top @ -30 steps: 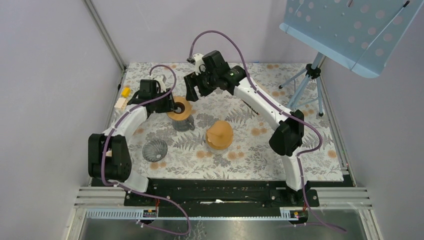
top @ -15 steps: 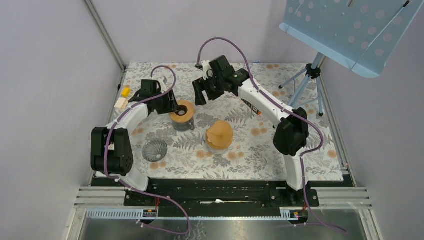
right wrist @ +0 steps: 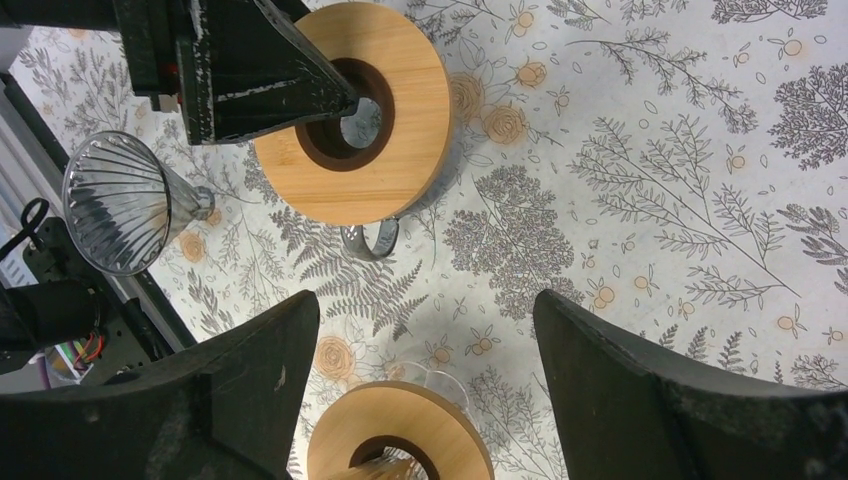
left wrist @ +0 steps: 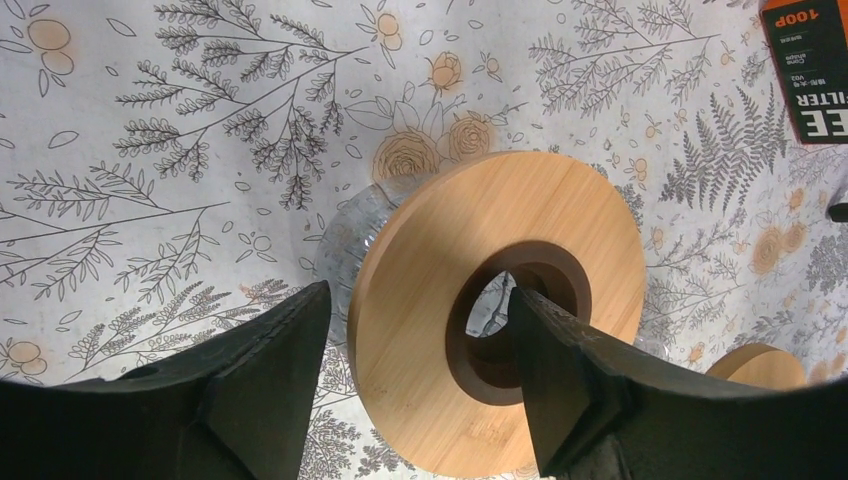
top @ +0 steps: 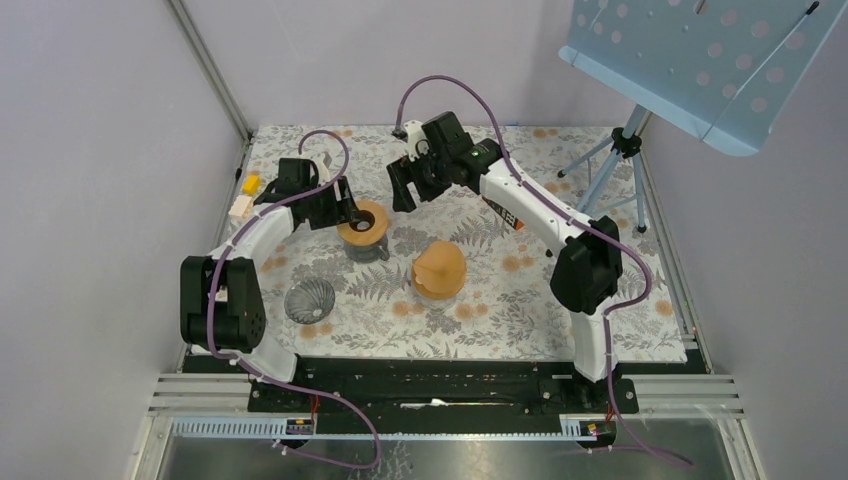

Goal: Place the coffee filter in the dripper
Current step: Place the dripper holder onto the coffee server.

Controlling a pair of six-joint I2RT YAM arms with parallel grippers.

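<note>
Left gripper (left wrist: 418,295): jaws spread, straddling rim of round bamboo collar (left wrist: 560,215), upper centre, not pinching. Right gripper (right wrist: 425,300): spread, empty. Tan paper cone filter (top: 438,268), probably a stack, centre frame. Clear ribbed glass dripper (top: 308,298) lower left. Keep left gripper at rim, avoid tipping collar.

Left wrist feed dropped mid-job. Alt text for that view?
The left gripper straddles one side of a wooden ring atop a glass vessel, one black finger outside its rim, one over its dark centre hole. A floral tablecloth lies below; the corner of a filter pack shows top right.
</note>
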